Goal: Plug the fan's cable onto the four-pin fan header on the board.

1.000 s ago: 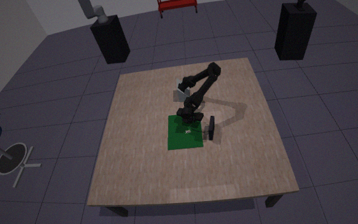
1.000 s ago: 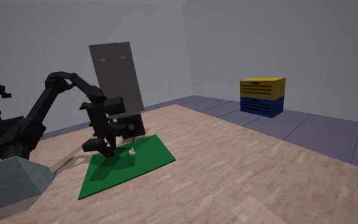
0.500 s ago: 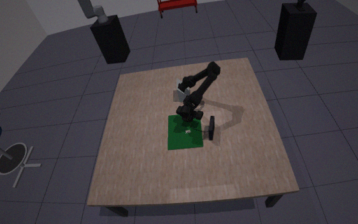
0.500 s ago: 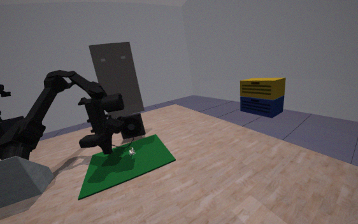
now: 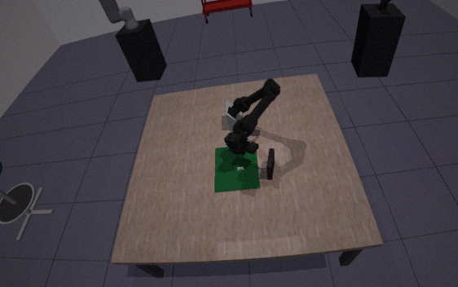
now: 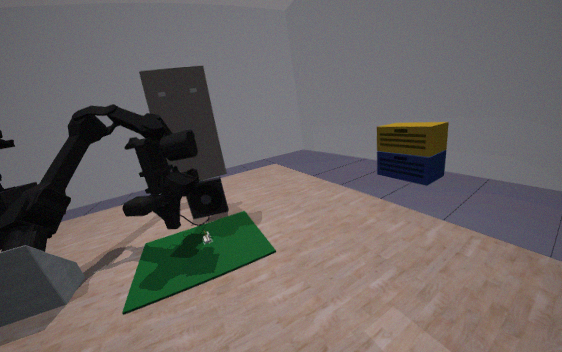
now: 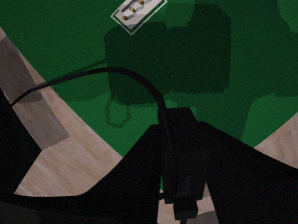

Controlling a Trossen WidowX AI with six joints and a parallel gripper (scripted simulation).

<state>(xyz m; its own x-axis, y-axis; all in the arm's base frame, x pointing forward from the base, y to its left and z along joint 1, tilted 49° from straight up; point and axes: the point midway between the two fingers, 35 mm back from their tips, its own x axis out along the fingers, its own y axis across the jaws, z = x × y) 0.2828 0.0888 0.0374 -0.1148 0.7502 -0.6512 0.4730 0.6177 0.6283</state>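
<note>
My gripper (image 6: pixel 172 223) (image 7: pixel 177 131) is shut on the fan's black plug (image 7: pixel 186 160), which stands between the fingertips in the wrist view. The plug appears raised over the board's edge area; the exact height is unclear. The black cable (image 7: pixel 122 71) (image 6: pixel 190 221) arcs from the plug to the fan (image 5: pixel 270 164) (image 6: pixel 207 199). The green board (image 5: pixel 228 181) (image 6: pixel 245 237) (image 7: pixel 65 40) lies on the table. The white four-pin header (image 5: pixel 240 169) (image 6: pixel 205 239) (image 7: pixel 131 21) is apart from the plug, at the top of the wrist view, partly cut off. The fingertips are hidden in the top view.
The upright fan stands just beside the board, on the right in the top view. A pale grey angular block (image 5: pixel 231 117) (image 6: pixel 40 285) sits on the wooden table (image 5: pixel 183 224) (image 6: pixel 360 270) near the arm. The arm's shadow falls across the board.
</note>
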